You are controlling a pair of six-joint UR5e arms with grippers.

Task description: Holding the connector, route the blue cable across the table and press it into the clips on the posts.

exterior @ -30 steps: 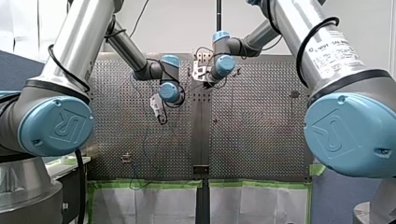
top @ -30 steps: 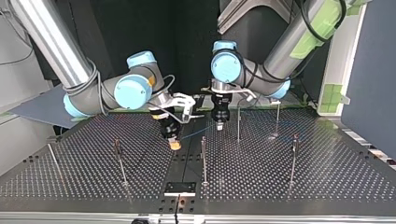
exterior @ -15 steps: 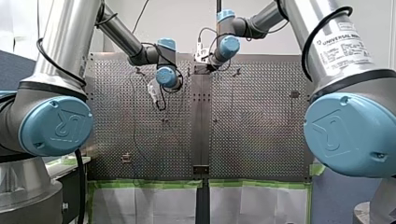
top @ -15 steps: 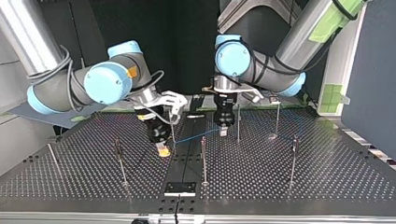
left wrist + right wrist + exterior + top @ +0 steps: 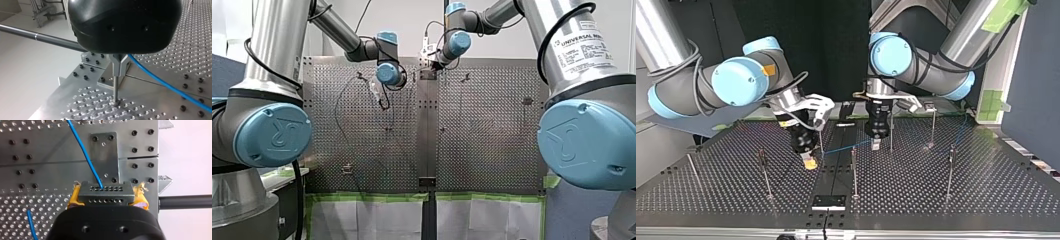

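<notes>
Yellow pads (image 5: 73, 199), frayed and rough, sit at nine and three o'clock of the matt dark-grey connector (image 5: 105, 191) in my right gripper (image 5: 107, 199). The blue cable (image 5: 82, 152) is smooth plastic. My left gripper (image 5: 119, 72) is glossy black with bare metal fingers (image 5: 116, 66). The table (image 5: 936, 190) is brushed perforated metal.

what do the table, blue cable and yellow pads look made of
Table: bare metal, probably aluminium, with a brushed sheen and drilled holes. Blue cable: smooth plastic jacket, going by its even, slightly glossy surface. Yellow pads: soft rubber or foam, judging by their frayed edges.
</notes>
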